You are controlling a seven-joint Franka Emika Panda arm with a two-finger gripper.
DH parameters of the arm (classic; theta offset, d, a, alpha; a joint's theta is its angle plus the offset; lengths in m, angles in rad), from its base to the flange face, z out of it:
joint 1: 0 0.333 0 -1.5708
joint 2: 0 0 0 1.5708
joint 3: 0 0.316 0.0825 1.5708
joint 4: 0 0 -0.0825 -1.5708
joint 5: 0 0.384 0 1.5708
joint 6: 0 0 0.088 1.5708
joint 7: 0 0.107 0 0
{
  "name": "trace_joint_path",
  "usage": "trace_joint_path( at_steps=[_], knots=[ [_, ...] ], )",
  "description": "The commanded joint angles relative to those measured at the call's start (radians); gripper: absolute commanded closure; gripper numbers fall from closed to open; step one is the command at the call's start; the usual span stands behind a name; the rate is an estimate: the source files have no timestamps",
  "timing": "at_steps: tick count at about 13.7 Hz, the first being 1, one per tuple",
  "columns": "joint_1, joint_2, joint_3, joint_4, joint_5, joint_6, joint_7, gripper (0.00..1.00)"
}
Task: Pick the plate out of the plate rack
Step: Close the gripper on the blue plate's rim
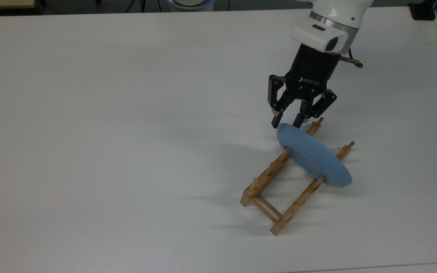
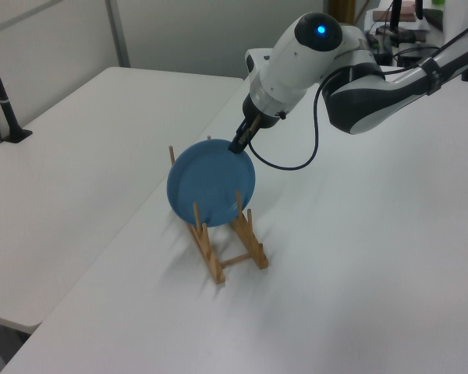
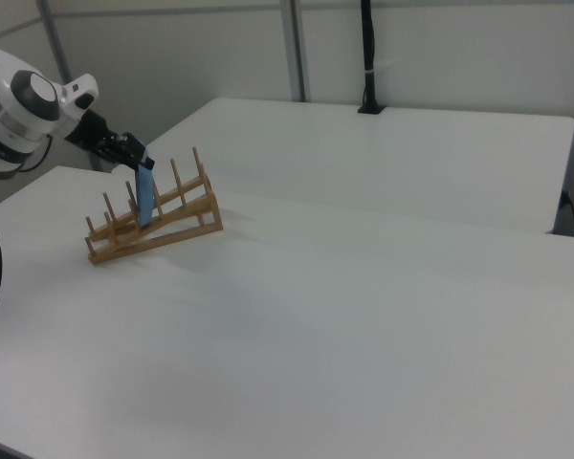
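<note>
The light-blue plate (image 1: 313, 159) stands on edge, leaning, in the middle slots of the wooden plate rack (image 1: 266, 178). My gripper (image 1: 286, 124) hangs at the plate's upper rim, open, with one black finger on either side of the rim and a gap still showing. In the left view the gripper (image 2: 238, 146) meets the top right edge of the plate (image 2: 210, 183), which stands in the middle of the rack (image 2: 218, 269). In the right view the gripper (image 3: 139, 158) sits just above the plate (image 3: 145, 196), seen edge-on in the rack (image 3: 172, 225).
The rack stands on a wide white table (image 1: 127, 113). A second white table (image 2: 62, 179) adjoins it, with a black post (image 2: 4, 93) clamped at its edge. A black block (image 1: 421, 11) sits at the top view's far right corner.
</note>
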Motion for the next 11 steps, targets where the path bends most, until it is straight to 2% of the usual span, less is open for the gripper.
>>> trace_joint_path(
  at_steps=[1,4,8,11],
  knots=[
    [0.02,0.005,-0.014,0.012,-0.023,0.012,0.023,0.56],
    [0.032,0.005,-0.016,0.012,-0.023,0.01,0.023,0.56],
    [0.032,0.005,-0.016,0.012,-0.028,0.01,0.024,0.77],
    [0.032,0.005,-0.016,0.012,-0.042,0.012,0.024,0.77]
  ],
)
